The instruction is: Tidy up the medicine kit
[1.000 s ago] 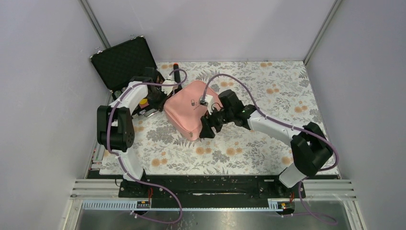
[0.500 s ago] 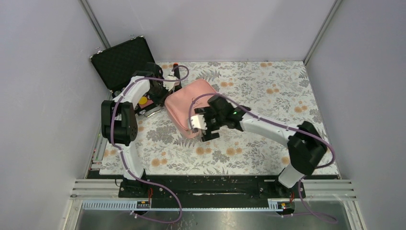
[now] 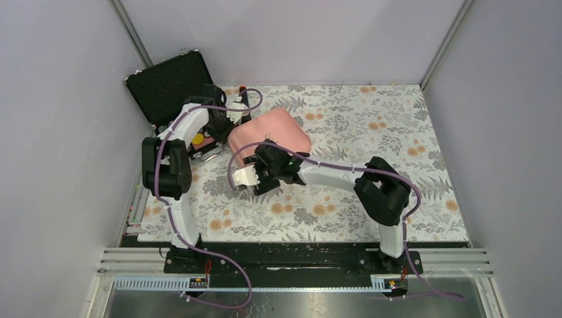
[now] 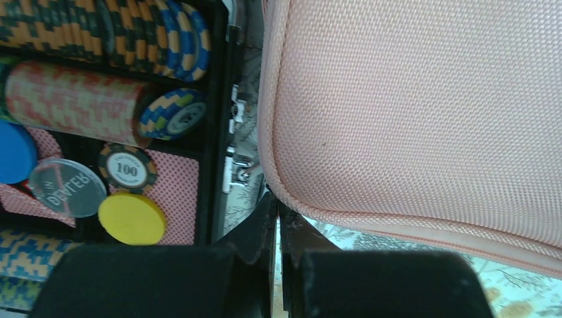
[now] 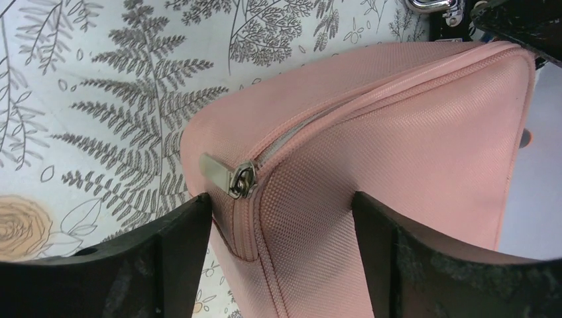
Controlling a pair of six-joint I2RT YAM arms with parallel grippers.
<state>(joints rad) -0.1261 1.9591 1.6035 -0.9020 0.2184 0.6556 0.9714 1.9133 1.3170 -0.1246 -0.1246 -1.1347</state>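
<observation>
The medicine kit (image 3: 270, 130), a pink zip pouch, lies closed on the floral table at left centre. My left gripper (image 3: 229, 127) is at its left edge. In the left wrist view (image 4: 277, 204) the jaws are pressed almost together, with their tips at the pouch's (image 4: 411, 112) piped seam. My right gripper (image 3: 254, 175) is open at the pouch's near-left corner. In the right wrist view (image 5: 278, 199) its fingers straddle that corner of the pouch (image 5: 411, 132), touching it. The metal zip pull (image 5: 225, 173) lies just inside the left finger.
A black hard case (image 3: 171, 82) stands open at the back left, right beside the pouch. Its tray holds poker chips (image 4: 73, 99), a yellow disc (image 4: 131, 217) and a clear dealer button (image 4: 67, 187). Grey walls close in the table (image 3: 371, 132) on three sides.
My right gripper has swept left along the pouch's near edge to its near-left corner. The pouch turned a little. My left gripper has stayed at the pouch's left edge.
</observation>
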